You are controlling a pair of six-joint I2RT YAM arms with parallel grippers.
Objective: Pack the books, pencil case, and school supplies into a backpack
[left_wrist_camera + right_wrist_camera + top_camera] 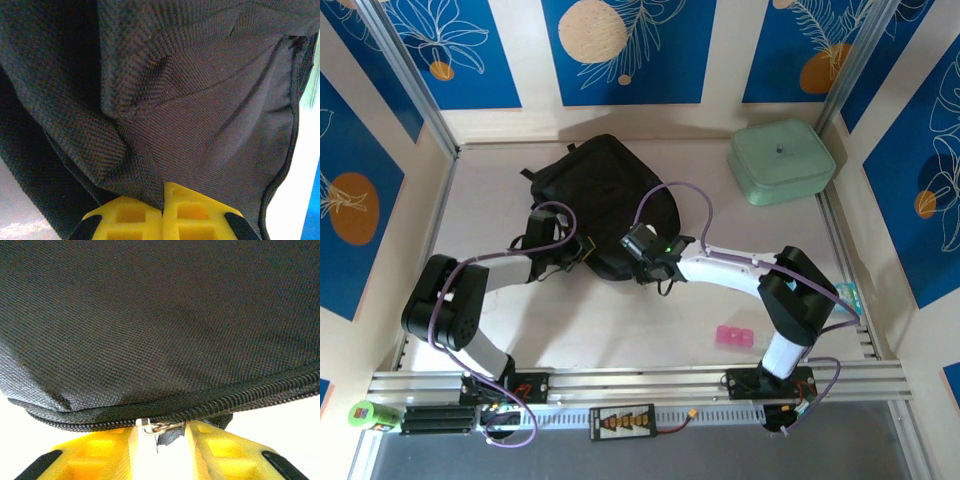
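On the counter point(620, 330) the backpack point(605, 190) lies central; the left pincer point(162, 212) pinches its fabric, so the slightly spread right pincer point(160, 440) should close squarely on the zip pull point(152, 428) and draw along the teeth.

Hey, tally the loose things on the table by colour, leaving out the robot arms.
Black: 1, the backpack
Mint green: 1, the padded case
Pink: 1, the block
Teal: 1, a small piece by the right edge, partly hidden
Total: 4
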